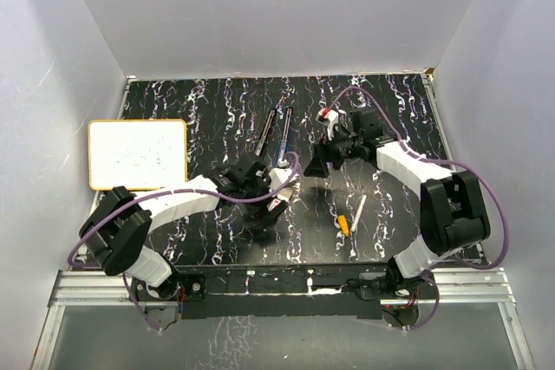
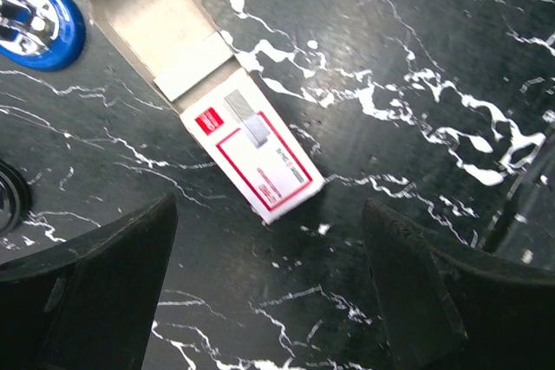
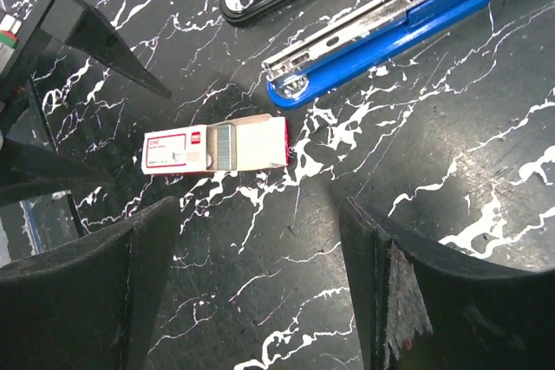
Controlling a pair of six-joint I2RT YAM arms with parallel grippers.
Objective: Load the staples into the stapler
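Left and right jaws apart, I hover near the open red-and-white cardboard staple box [image 3: 217, 149] and blue stapler [image 3: 381, 45] on the counter [image 3: 434, 171].

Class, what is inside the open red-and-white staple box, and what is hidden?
A grey block of staples shows at the open part of the box, beside bare tan card. The printed top covers whatever lies further in.

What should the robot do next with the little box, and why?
Probably lower the right end effector onto the gray staples in the box and pinch them. The box lies open with the staples showing, that end effector is open and empty, and the blue stapler lies open close by.
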